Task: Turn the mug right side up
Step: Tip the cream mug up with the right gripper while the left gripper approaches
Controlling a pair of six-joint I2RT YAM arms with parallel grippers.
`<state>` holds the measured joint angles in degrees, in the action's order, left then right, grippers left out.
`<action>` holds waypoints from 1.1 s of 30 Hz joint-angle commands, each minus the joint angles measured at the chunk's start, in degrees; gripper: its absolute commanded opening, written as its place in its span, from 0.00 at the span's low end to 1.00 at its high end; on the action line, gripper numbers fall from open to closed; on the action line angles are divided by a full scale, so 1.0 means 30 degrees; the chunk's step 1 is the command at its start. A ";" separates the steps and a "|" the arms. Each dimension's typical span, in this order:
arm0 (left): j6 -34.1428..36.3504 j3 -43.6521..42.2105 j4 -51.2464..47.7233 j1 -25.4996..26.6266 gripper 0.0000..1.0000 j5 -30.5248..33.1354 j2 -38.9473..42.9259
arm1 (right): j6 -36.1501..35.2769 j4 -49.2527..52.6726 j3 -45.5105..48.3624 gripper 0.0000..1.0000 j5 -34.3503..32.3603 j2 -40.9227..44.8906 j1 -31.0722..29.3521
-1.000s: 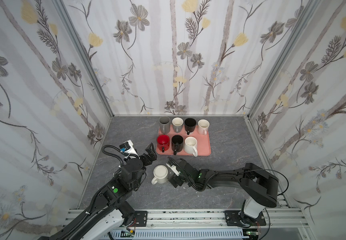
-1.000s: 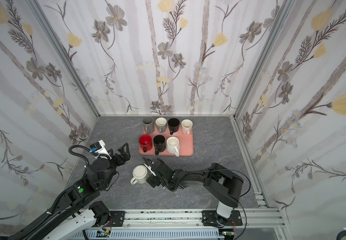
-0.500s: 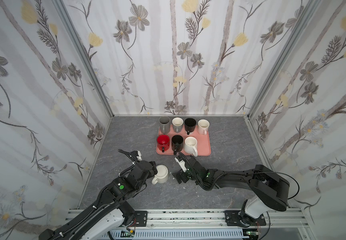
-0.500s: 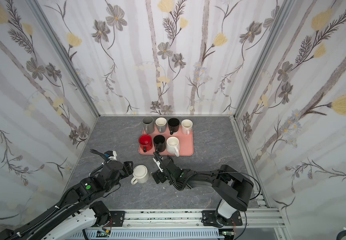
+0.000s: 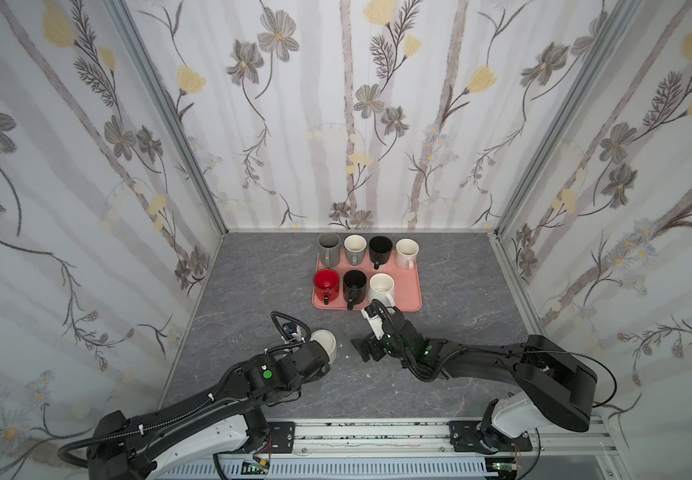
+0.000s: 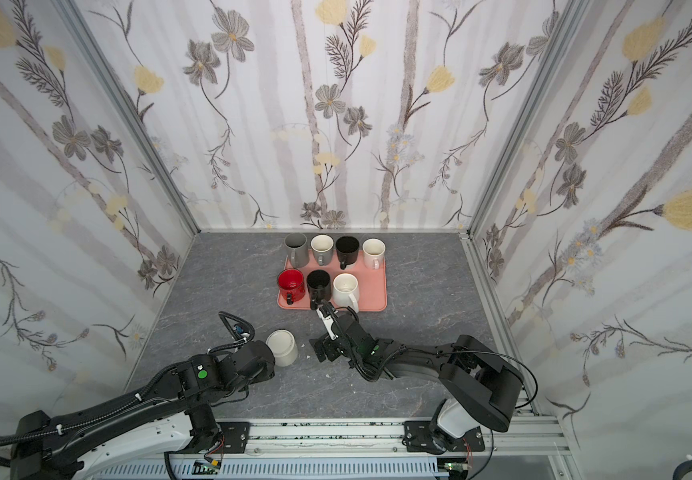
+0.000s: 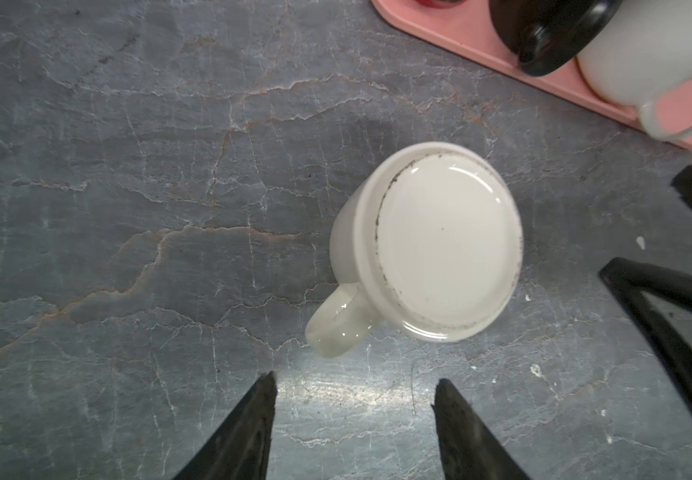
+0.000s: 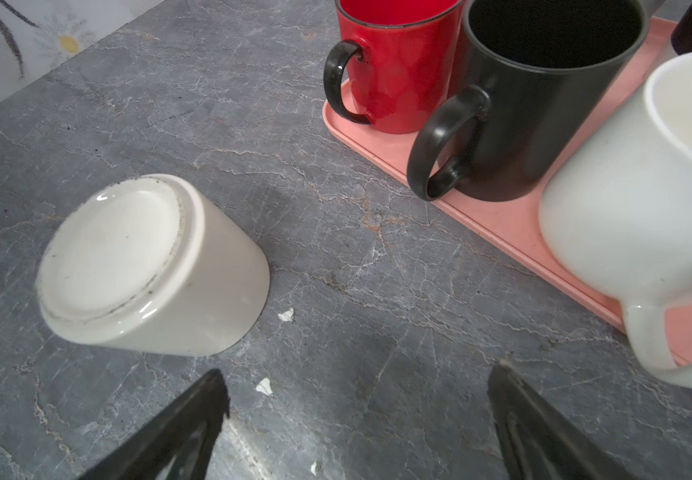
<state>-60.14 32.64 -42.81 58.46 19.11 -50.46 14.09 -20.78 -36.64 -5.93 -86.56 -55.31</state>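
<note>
The upturned mug is faced handle-first by the released left gripper, likely for flipping, with the right gripper held released aside.

Eight mugs are showing in both top views. Seven are standing upright on one pink tray at the frame's centre: two black mugs, two white mugs, two grey mugs and one red mug. One upturned white mug is sitting lower centre on the single grey table. Two grippers are hovering there: left gripper, right gripper.
</note>
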 commanded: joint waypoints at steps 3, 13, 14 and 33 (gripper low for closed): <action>0.0878 -0.0044 0.1928 0.0083 0.60 0.0387 -0.1901 | 0.0151 -0.0956 0.0273 0.98 0.0161 0.0598 0.0234; 0.2486 0.0309 0.5160 0.0178 0.44 -0.0302 -0.4170 | 0.0431 -0.1075 0.1131 0.98 0.0030 0.1505 0.0739; 0.2593 0.0373 0.5449 0.0260 0.42 -0.0434 -0.4209 | 0.0460 -0.1113 0.1190 0.98 0.0037 0.1548 0.0796; 0.3643 0.0181 0.6937 -0.2691 0.70 -0.1070 -0.1705 | 0.1398 -0.1225 0.1682 1.00 0.0480 0.2859 0.1297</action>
<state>-52.18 33.93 -27.24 52.03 18.15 -56.10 17.54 -22.59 -31.81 -4.82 -78.52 -51.57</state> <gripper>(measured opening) 0.694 0.998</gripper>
